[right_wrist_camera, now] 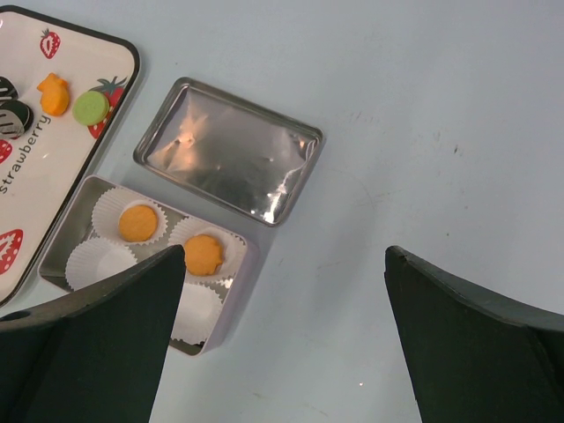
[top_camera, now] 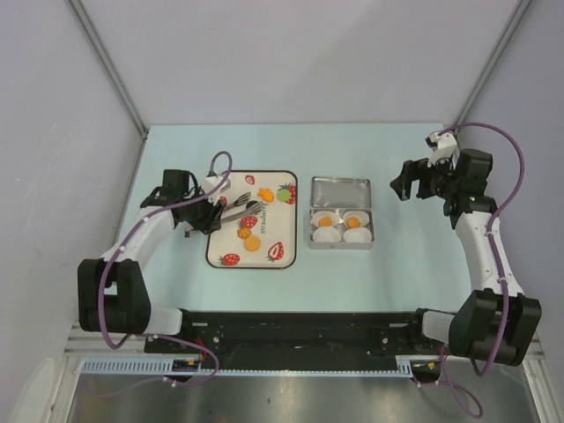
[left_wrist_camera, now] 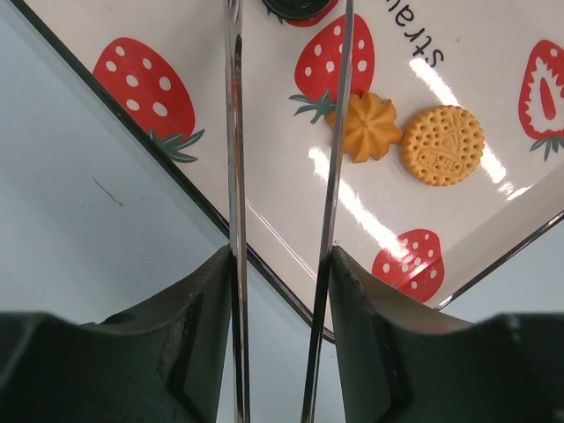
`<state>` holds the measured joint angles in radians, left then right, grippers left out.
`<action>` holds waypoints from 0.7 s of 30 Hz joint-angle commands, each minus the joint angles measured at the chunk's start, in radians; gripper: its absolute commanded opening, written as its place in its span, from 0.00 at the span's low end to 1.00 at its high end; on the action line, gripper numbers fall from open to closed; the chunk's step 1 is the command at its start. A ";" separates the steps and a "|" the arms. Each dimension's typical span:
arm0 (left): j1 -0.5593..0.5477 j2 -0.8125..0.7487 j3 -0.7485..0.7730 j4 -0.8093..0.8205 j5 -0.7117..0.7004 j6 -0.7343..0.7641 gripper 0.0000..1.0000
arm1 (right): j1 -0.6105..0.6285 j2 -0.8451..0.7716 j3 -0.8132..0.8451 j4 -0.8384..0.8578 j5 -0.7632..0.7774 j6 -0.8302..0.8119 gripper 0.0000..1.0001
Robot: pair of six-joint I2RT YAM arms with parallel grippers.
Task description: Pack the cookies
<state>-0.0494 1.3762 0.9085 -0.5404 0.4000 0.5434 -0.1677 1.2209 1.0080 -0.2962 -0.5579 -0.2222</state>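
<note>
Cookies (right_wrist_camera: 138, 222) in orange fill two of the four white paper cups (right_wrist_camera: 99, 263) in the open metal tin (right_wrist_camera: 231, 295). Its lid (right_wrist_camera: 229, 150) lies just beside it on the pale worktop (top_camera: 405, 264). On the strawberry tray (top_camera: 278, 220) left of the tin lie a swirled orange cookie (left_wrist_camera: 368, 126) and a dotted round one (left_wrist_camera: 442, 144), close together. The left fingers (left_wrist_camera: 194, 335) clamp steel tongs (top_camera: 240, 211) over the tray. The right fingers (right_wrist_camera: 88, 352) gape wide above the worktop, right of the tin.
</note>
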 commanded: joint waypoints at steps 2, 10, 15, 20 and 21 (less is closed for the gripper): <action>0.008 -0.014 -0.008 0.020 0.042 0.030 0.49 | -0.004 -0.009 0.000 0.006 -0.010 -0.017 1.00; 0.008 -0.023 -0.022 0.013 0.046 0.035 0.42 | -0.006 -0.012 0.000 0.003 -0.010 -0.017 1.00; 0.008 -0.045 -0.016 0.000 0.062 0.035 0.35 | -0.006 -0.012 0.000 0.003 -0.010 -0.017 1.00; 0.008 -0.069 0.003 -0.018 0.082 0.029 0.34 | -0.006 -0.009 0.001 0.003 -0.010 -0.017 1.00; 0.008 -0.072 0.006 -0.024 0.086 0.024 0.34 | -0.006 -0.011 0.001 0.003 -0.008 -0.017 1.00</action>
<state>-0.0490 1.3540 0.8902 -0.5488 0.4255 0.5575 -0.1677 1.2209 1.0080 -0.3019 -0.5579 -0.2226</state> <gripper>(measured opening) 0.396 0.995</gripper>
